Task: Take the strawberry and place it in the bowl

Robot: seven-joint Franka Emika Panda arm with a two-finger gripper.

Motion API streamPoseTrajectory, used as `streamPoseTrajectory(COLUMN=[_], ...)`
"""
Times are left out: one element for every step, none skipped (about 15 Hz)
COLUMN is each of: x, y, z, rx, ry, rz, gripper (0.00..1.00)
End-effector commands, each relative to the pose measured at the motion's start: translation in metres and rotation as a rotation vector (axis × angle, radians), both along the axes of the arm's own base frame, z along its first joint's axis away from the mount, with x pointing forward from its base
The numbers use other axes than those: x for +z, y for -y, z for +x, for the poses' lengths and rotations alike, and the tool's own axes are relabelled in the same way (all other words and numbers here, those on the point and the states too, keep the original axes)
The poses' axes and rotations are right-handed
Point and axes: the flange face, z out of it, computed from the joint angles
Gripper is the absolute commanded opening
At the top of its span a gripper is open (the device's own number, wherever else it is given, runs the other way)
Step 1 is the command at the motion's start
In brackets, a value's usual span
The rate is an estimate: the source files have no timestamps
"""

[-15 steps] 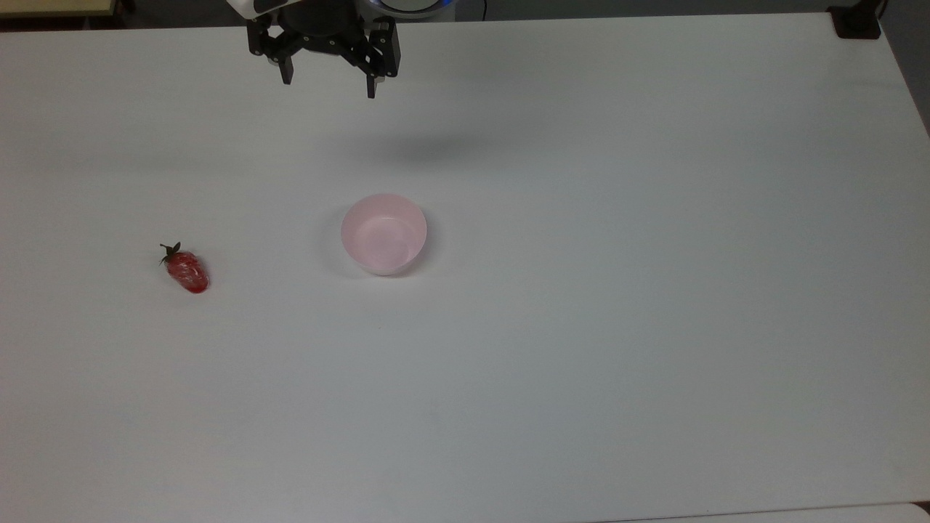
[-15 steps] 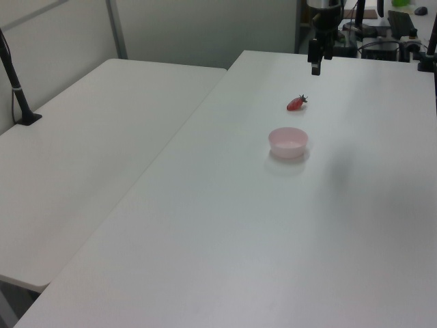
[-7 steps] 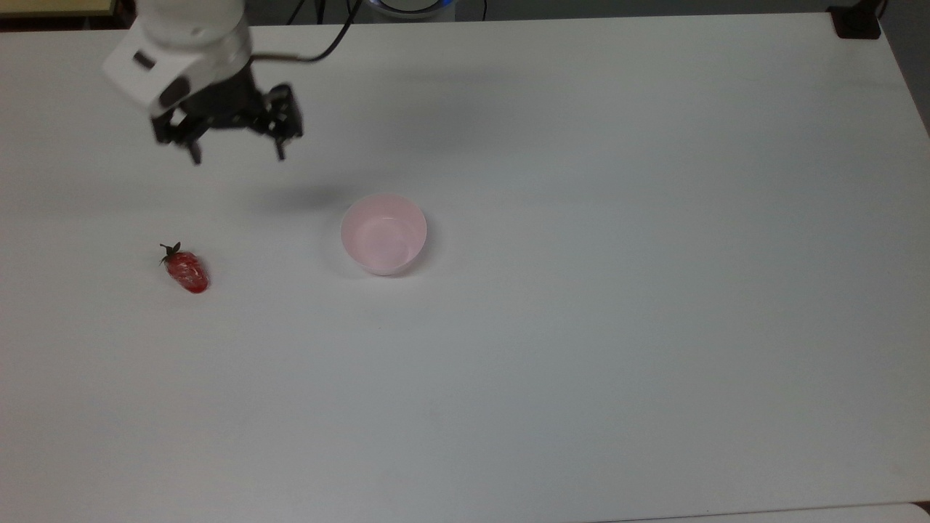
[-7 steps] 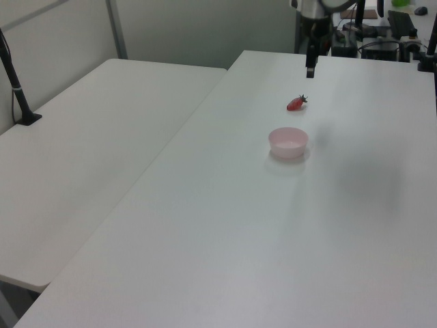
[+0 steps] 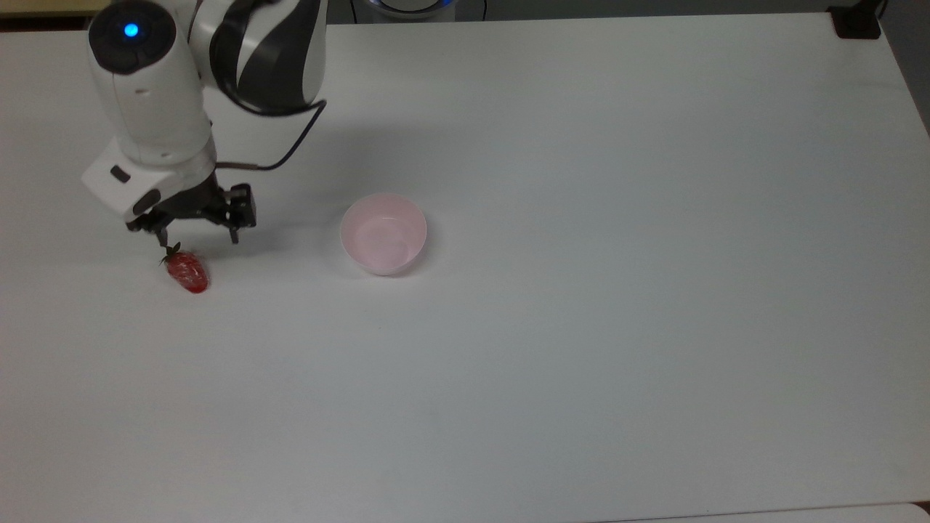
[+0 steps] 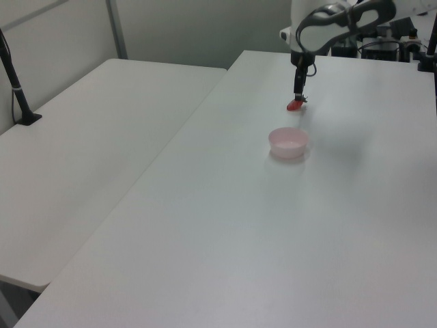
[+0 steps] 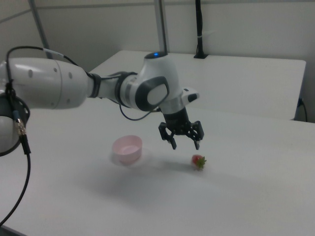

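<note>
The red strawberry [image 5: 187, 271] with its dark green cap lies on the white table at the top view's left; it also shows as the strawberry [image 6: 294, 105] in the left view and the strawberry [image 7: 198, 161] in the right view. The pale pink bowl [image 5: 383, 234] stands empty near the table's middle, also seen as the bowl [image 6: 288, 142] and the bowl [image 7: 127, 149]. My gripper [image 5: 197, 239] hangs open just above and behind the strawberry's cap end, a short way off the table [image 7: 185, 146], with nothing between its fingers.
The white table [image 5: 581, 327] stretches wide to the top view's right and front. A second white table [image 6: 89, 150] adjoins it in the left view, with a black clamp post [image 6: 17, 89] on it. A black mount [image 5: 856, 22] sits at the top view's far right corner.
The arm has swung from the table's far edge toward the top view's left and come down, and the open gripper now hangs right by the strawberry. Strawberry and bowl have not moved.
</note>
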Motion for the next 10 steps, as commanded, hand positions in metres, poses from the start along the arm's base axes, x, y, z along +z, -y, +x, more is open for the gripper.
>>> streamPoseTrajectory(x=[-0.032, -0.044, -0.051, -0.056, -0.057, -0.058, -0.058, -0.058, -0.055, -0.053], y=[0.016, 0.024, 0.025, 0.025, 0.026, 0.025, 0.023, 0.021, 0.021, 0.021], z=[0.016, 0.018, 0.019, 0.019, 0.019, 0.019, 0.02, 0.02, 0.02, 0.019], rx=[0.084, 0.109, 0.128, 0.143, 0.155, 0.17, 0.178, 0.18, 0.178, 0.173], ry=[0.046, 0.055, 0.055, 0.048, 0.043, 0.037, 0.036, 0.036, 0.039, 0.041], rz=[-0.043, -0.064, -0.071, -0.075, -0.077, -0.079, -0.08, -0.079, -0.077, -0.075], gripper=[0.86, 0.86, 0.84, 0.82, 0.78, 0.74, 0.68, 0.6, 0.53, 0.51])
